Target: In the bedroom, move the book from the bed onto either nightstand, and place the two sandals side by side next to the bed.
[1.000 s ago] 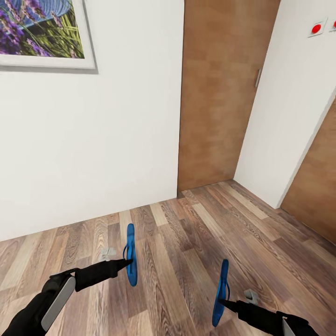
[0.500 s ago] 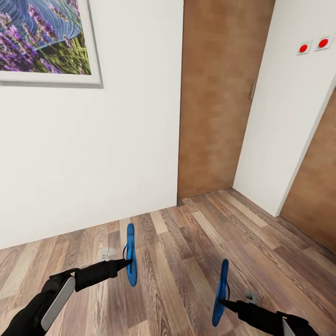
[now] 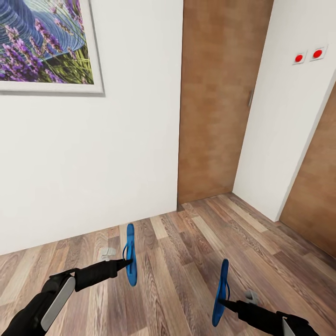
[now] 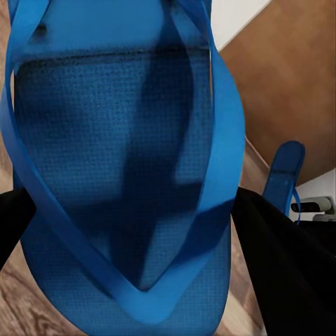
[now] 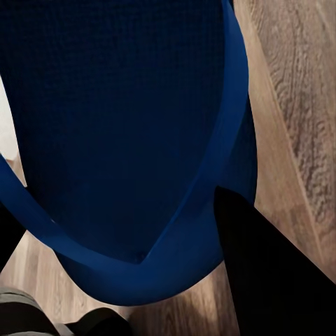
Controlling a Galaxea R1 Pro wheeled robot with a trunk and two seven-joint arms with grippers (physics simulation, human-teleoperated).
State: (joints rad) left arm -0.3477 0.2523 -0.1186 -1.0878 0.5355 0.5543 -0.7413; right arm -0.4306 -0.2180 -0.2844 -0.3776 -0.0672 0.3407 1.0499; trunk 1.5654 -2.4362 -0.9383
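Two bright blue sandals hang edge-on above the wooden floor, one in each hand. My left gripper (image 3: 127,262) is shut on the left sandal (image 3: 131,254). My right gripper (image 3: 223,302) is shut on the right sandal (image 3: 220,293). In the left wrist view the held sandal (image 4: 119,161) is seen sole-on with its straps, between the dark fingers (image 4: 280,259), and the other sandal (image 4: 283,175) shows beyond. In the right wrist view the dark blue sandal (image 5: 133,133) is close up. The book, the bed and the nightstand are out of view.
A white wall with a framed lavender picture (image 3: 44,44) stands ahead at the left. A brown wooden door (image 3: 217,98) is in the corner ahead. A white wall with two red buttons (image 3: 308,56) runs at the right, with another wooden panel (image 3: 315,196) beside it.
The head view has shifted: the picture and wall have slid down and right in the frame, and the red buttons down and left. Both arms and the held sandals keep their places in view.
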